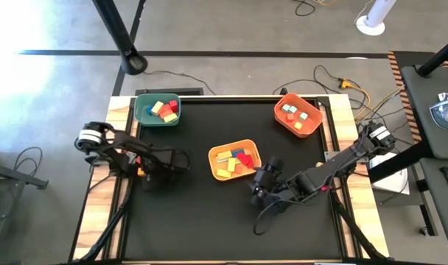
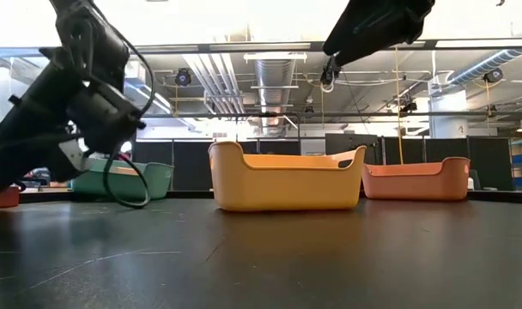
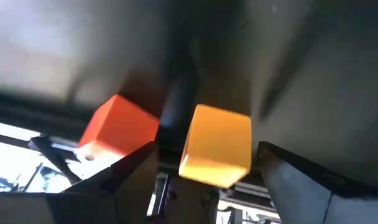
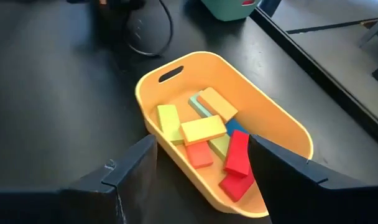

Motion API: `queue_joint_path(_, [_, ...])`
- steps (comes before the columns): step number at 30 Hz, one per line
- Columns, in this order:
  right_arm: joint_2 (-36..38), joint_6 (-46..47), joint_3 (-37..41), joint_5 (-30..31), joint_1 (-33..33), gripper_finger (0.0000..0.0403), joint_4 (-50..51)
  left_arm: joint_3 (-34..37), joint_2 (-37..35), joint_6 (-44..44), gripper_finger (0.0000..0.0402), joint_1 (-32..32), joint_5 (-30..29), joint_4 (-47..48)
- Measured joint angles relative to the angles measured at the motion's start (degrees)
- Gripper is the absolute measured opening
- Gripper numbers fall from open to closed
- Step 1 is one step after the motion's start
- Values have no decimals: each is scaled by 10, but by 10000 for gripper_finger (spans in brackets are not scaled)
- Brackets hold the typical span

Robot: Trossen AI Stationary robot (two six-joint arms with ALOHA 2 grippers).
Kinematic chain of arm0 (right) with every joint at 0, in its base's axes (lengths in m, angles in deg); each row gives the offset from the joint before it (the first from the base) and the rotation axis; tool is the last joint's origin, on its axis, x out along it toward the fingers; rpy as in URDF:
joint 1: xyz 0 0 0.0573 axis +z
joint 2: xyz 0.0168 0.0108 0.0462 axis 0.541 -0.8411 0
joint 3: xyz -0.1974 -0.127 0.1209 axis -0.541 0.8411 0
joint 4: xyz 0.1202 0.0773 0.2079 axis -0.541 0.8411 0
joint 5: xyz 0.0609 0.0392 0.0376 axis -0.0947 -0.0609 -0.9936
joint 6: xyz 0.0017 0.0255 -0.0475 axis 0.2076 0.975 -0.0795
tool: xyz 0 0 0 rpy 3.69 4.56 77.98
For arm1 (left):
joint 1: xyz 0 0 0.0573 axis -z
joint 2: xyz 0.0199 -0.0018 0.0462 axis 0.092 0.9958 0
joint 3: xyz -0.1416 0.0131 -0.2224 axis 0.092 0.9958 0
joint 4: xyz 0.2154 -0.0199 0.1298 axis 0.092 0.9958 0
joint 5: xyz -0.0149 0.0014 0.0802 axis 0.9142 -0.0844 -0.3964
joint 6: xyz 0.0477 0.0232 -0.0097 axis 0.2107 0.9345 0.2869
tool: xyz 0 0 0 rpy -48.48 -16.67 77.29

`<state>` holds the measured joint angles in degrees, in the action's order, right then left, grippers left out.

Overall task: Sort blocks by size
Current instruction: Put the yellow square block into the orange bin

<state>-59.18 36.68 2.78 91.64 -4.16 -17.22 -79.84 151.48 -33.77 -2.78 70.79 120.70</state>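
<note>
yellow-orange block [image 3: 215, 144] sits between the parted fingers of the left hand [image 3: 201, 180], low at the left edge of the tabletop [image 1: 209, 213], with a red block [image 3: 119, 126] just beside it and neither one clamped. it looks rigid, light and smooth-faced, so two opposite flat sides are the judged place to grip. right hand [image 4: 201, 180] hovers apart and empty near the yellow bin [image 4: 282, 134] of flat bars; other sorted blocks lie in the green bin [image 1: 143, 118] and orange bin [image 1: 312, 129].
</note>
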Motion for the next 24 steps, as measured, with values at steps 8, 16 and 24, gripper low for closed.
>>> queue_joint_path(8, [0,8,0,0,8,255,0,4,59,5,243,0,-6,-11])
queue_joint_path(16, [0,-10,1,-1,9,234,0,3,86,-17,118,1,-9,-12])
queue_joint_path(24, [0,-98,8,18,31,216,-58,-25,15,-95,114,62,19,-15])
